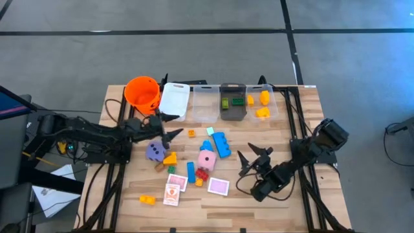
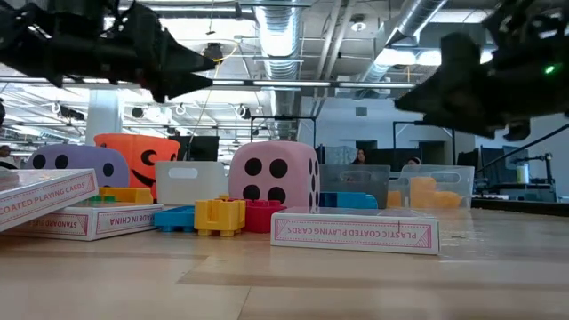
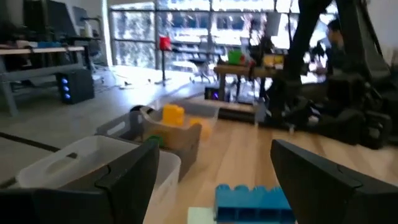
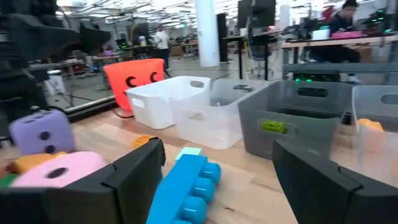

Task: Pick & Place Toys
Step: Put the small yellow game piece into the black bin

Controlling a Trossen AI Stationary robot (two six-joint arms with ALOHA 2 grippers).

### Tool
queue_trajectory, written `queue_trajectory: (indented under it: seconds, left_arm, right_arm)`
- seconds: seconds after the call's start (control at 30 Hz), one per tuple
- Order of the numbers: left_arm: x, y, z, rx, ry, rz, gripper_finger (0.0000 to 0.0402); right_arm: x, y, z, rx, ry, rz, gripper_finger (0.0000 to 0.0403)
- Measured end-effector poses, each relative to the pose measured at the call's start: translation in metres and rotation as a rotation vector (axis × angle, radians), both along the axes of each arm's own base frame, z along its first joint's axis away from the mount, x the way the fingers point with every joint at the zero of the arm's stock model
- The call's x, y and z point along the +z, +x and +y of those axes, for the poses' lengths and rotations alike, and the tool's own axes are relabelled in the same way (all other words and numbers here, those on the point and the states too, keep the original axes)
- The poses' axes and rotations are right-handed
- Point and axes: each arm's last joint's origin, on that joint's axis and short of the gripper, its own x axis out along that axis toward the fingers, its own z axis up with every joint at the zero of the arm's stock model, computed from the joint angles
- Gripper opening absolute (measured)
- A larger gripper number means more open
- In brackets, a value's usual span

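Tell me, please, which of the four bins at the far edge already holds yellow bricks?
The clear bin at the row's right end, farthest from the orange bucket; it holds yellow bricks, while the grey bin beside it holds green ones.

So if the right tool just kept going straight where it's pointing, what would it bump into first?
Most likely the long blue brick. In the right wrist view it lies just ahead of the open right tool, between its fingers. The grey bin stands farther back. Depth is hard to judge, so the tool might pass above the brick.
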Motion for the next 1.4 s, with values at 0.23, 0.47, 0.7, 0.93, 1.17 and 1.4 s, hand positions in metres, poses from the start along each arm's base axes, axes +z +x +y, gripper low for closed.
queue_trajectory:
  seconds: [0.23, 0.47, 0.7, 0.93, 1.17, 1.4]
  left_arm:
    - [-0.004, 0.015, -0.001, -0.086, 0.024, 0.061, 0.0301]
    - [-0.009, 0.014, -0.008, -0.095, 0.132, 0.154, 0.0301]
    - [-0.005, 0.022, -0.019, -0.051, 0.126, 0.469, 0.0301]
    - [0.025, 0.024, -0.031, -0.05, -0.001, 0.75, 0.0301]
    - [0.023, 0.019, -0.04, -0.086, -0.084, 0.911, 0.0301]
    - [-0.001, 0.027, -0.044, -0.107, -0.125, 1.073, 0.0301]
  right_arm:
    - [-0.004, 0.008, -0.011, -0.051, -0.006, 0.009, 0.0296]
    - [-0.004, 0.009, -0.013, -0.06, -0.065, 0.09, 0.0296]
    - [-0.005, 0.014, -0.021, -0.079, -0.11, 0.226, 0.0296]
    - [-0.007, 0.021, -0.033, -0.085, -0.078, 0.327, 0.0296]
    - [-0.008, 0.021, -0.034, -0.076, -0.055, 0.346, 0.0296]
    - [-0.008, 0.023, -0.036, -0.084, -0.041, 0.33, 0.0296]
